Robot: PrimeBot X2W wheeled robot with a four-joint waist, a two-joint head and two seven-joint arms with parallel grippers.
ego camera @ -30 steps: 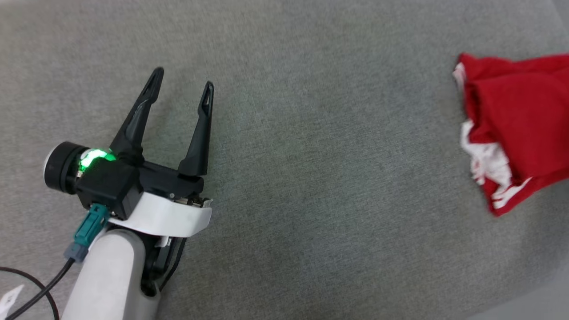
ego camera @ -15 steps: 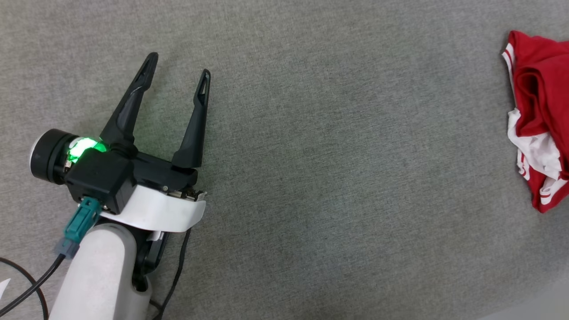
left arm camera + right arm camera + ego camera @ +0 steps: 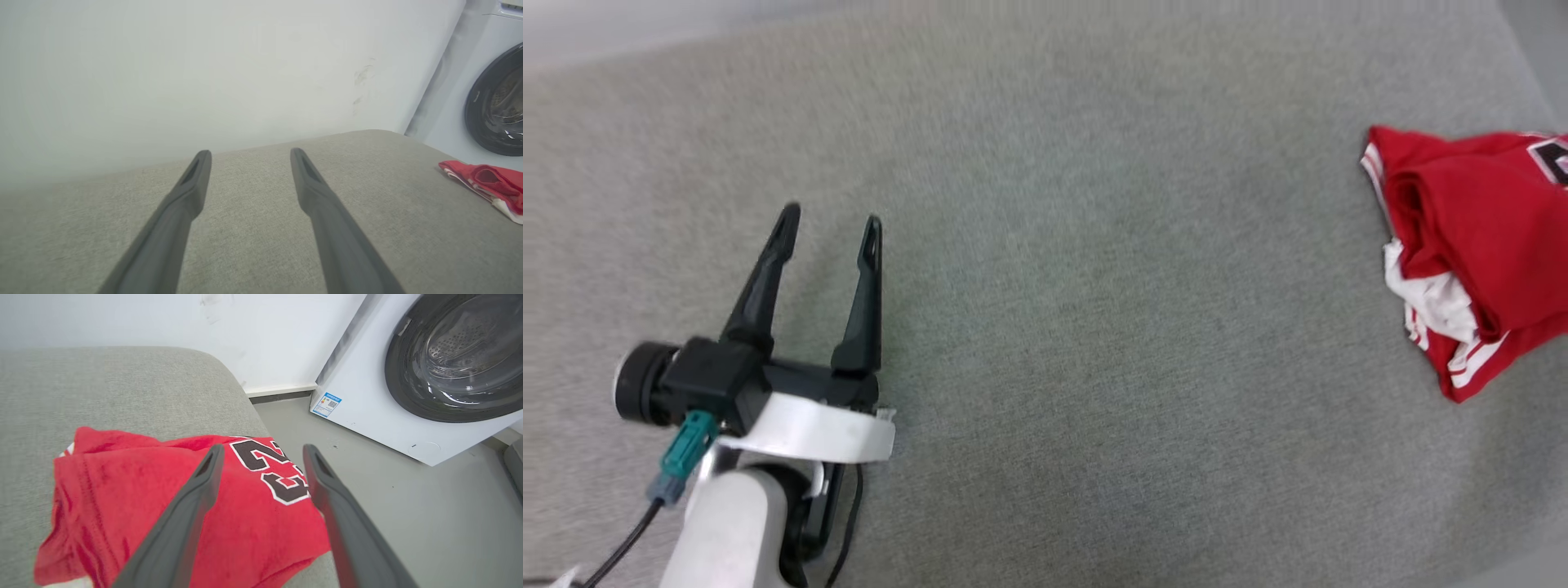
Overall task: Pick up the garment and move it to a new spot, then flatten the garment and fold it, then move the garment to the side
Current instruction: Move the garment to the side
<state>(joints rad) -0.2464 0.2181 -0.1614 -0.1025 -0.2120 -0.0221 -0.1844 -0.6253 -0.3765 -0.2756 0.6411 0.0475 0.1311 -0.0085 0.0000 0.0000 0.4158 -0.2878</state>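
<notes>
The garment (image 3: pixel 1478 245), a red jersey with white sleeve fabric and striped trim, lies folded at the right edge of the grey cushion (image 3: pixel 1094 327). It shows far right in the left wrist view (image 3: pixel 486 181). In the right wrist view the black "23" print faces up on the garment (image 3: pixel 135 498). My left gripper (image 3: pixel 831 220) stands open over bare cushion at the lower left, far from the garment. Its two fingers frame empty fabric around the left gripper (image 3: pixel 250 156). My right gripper (image 3: pixel 261 451) is open just above the garment's printed side, holding nothing.
A white washing machine (image 3: pixel 408 375) with a dark round door stands on the grey floor (image 3: pixel 408 518) right of the cushion's rounded end. A white wall (image 3: pixel 204 73) runs behind the cushion. A black cable (image 3: pixel 621 539) trails from my left wrist.
The head camera has tilted and turned, so the whole picture shifted. The left gripper stays open. The garment lies as before.
</notes>
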